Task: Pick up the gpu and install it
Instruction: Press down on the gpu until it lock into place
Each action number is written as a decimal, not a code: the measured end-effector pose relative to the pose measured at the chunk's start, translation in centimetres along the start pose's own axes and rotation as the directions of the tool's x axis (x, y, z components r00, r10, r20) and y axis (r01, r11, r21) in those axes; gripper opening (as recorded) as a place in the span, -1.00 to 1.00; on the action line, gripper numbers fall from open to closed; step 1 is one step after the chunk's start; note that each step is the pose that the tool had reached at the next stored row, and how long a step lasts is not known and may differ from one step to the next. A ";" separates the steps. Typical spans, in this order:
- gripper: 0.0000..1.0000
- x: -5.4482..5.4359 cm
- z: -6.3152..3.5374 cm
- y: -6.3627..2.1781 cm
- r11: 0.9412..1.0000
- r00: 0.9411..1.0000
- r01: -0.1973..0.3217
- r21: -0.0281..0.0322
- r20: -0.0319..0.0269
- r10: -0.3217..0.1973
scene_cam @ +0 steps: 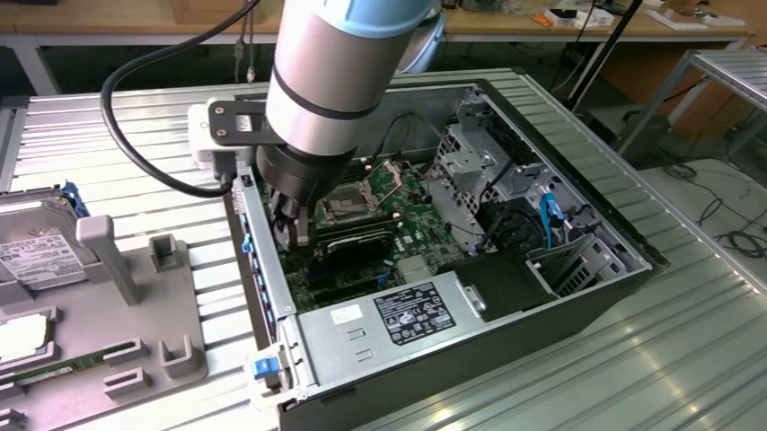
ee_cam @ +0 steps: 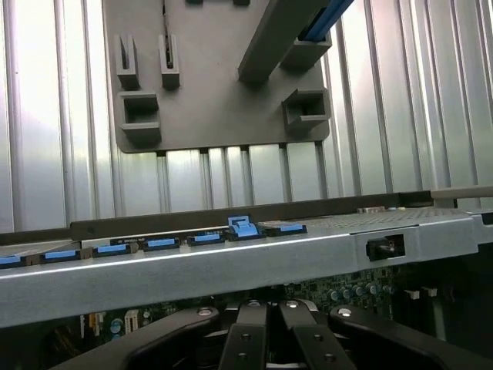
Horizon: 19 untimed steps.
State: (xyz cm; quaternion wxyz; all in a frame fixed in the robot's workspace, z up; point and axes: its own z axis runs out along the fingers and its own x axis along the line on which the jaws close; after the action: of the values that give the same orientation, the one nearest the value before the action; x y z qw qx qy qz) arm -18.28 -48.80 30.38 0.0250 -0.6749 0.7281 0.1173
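Ribbed metal table (scene_cam: 671,359): carries everything in the scene and extends on all sides of the jaws.

Open computer case (scene_cam: 599,296): lies on its side with its interior exposed. The jaws are lowered into it, close to its rear wall.

Robot arm (scene_cam: 336,81): descends steeply from above and ends in the gripper (scene_cam: 294,233) inside the case.

Grey fixture tray (scene_cam: 156,305): rests on the table outside the case, beyond the case wall from the jaws. In the wrist view it (ee_cam: 208,116) lies past the case's metal edge rail (ee_cam: 231,266).

Power supply (scene_cam: 383,323): silver box with a black label, in the case corner near the jaws, on the side toward the exterior view's lower edge.

Motherboard (scene_cam: 401,193): green board on the case floor, below and beyond the jaws.

Hard drive (scene_cam: 36,242): silver, white-labelled, held in the tray well apart from the jaws.

The gpu (scene_cam: 359,244): dark flat card low in the case over the motherboard, just beside the fingertips. Whether it is fully seated cannot be told.

Memory stick (scene_cam: 60,370): narrow green strip in the tray, far from the jaws.

Blue clips (ee_cam: 245,228): a row along the case rail, just beyond the jaws.

Gripper in the wrist view (ee_cam: 266,339): jaws drawn fully together. Whether the card's edge lies pinched between them cannot be told.
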 end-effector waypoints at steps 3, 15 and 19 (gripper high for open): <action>-0.79 0.0 0.03 0.05 1.000 1.000 0.000 0.001 0.001 0.000; -0.79 0.4 -0.79 0.25 1.000 1.000 0.002 -0.001 0.013 -0.002; -0.79 0.5 -0.59 0.31 1.000 1.000 0.004 0.008 0.019 -0.004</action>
State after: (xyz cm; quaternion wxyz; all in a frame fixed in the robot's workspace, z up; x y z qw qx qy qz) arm -18.56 -49.41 30.89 0.0348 -0.6752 0.7268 0.1208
